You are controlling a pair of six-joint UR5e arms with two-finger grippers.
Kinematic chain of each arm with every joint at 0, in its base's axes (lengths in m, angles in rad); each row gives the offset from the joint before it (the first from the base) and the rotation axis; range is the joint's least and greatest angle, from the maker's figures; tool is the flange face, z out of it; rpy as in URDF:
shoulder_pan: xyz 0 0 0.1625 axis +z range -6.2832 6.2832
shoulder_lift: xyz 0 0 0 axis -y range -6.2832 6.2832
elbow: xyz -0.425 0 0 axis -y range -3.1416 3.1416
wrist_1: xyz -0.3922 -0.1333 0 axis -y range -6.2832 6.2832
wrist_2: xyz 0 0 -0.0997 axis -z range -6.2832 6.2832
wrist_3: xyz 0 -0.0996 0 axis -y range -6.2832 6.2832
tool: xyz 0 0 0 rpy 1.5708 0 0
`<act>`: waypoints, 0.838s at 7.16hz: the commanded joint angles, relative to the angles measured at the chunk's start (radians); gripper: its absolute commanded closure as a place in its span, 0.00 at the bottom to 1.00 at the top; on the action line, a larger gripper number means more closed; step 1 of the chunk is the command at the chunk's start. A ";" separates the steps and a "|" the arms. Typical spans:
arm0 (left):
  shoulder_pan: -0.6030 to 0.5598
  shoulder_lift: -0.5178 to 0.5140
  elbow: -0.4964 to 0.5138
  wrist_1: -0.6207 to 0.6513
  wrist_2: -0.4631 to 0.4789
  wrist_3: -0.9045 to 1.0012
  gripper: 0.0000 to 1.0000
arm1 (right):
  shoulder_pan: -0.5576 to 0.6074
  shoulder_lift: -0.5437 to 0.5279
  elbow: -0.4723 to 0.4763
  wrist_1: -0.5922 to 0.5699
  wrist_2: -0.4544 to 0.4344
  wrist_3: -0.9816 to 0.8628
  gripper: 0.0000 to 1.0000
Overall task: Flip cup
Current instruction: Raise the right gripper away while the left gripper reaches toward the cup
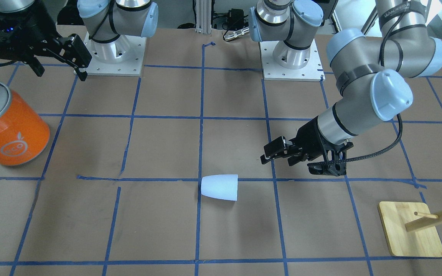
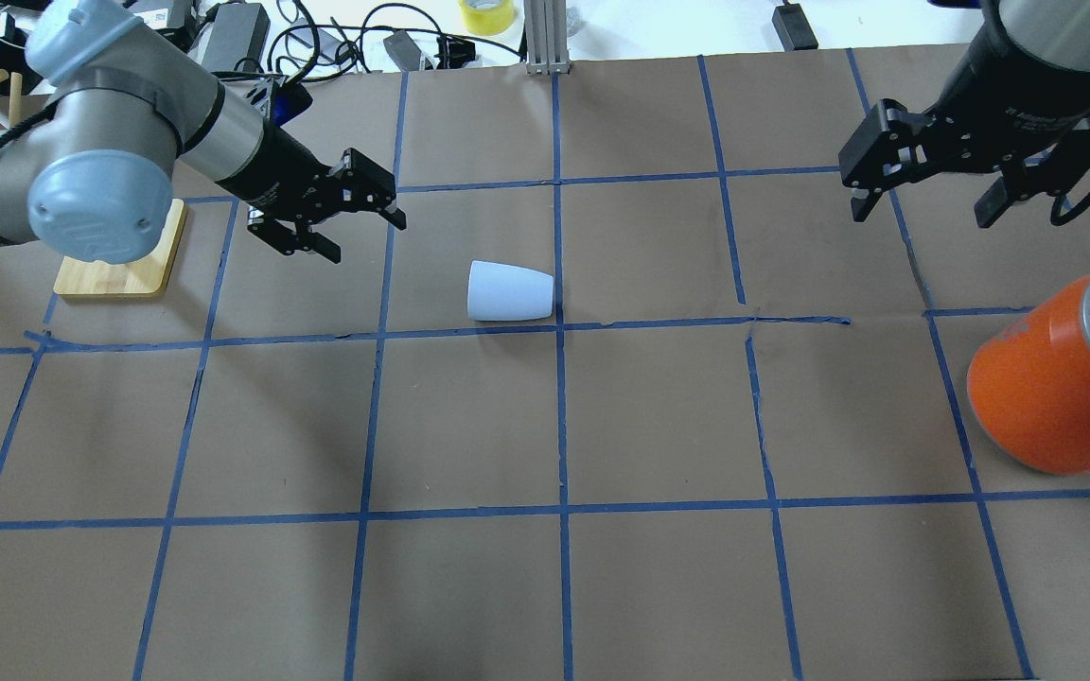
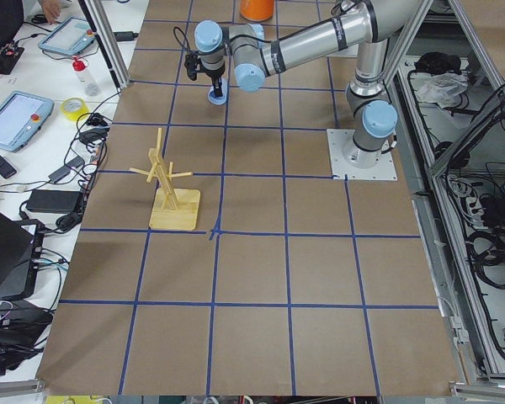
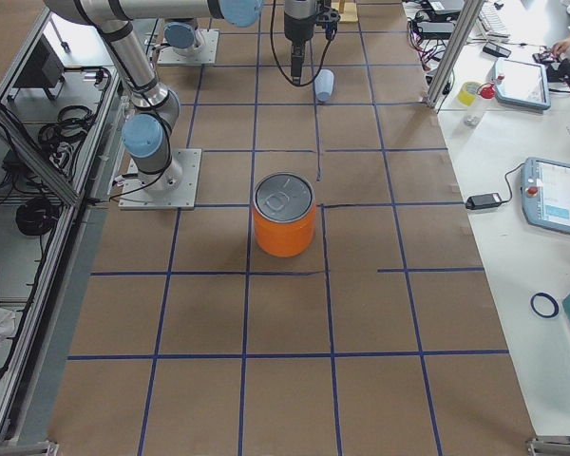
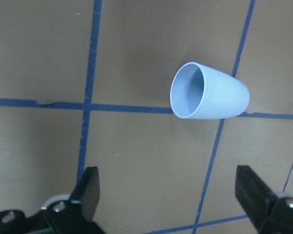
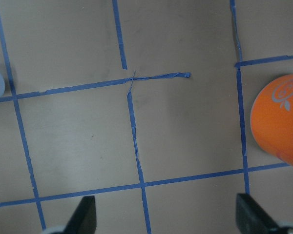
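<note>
The pale lavender-blue cup (image 1: 220,187) lies on its side on the brown table, across a blue tape line. It also shows in the overhead view (image 2: 510,290). In the left wrist view the cup (image 5: 210,91) shows its open mouth, which faces my left gripper. My left gripper (image 2: 365,238) is open and empty. It hovers a short way to the cup's left, apart from it, and also shows from the front (image 1: 276,160). My right gripper (image 2: 923,216) is open and empty, far to the right and high above the table.
A large orange can-shaped container (image 2: 1046,388) with a silver top stands at the table's right, below the right gripper. A wooden peg stand (image 2: 119,274) sits on its bamboo base behind the left arm. Blue tape lines grid the table.
</note>
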 commanded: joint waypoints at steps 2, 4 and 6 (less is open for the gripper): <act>-0.066 -0.143 -0.001 0.126 -0.050 -0.002 0.00 | 0.089 0.068 -0.055 -0.050 -0.064 0.061 0.00; -0.114 -0.222 0.001 0.242 -0.055 0.011 0.00 | 0.134 0.093 -0.080 -0.065 -0.047 0.053 0.05; -0.127 -0.254 0.001 0.254 -0.055 0.009 0.00 | 0.180 0.122 -0.082 -0.180 0.003 0.044 0.02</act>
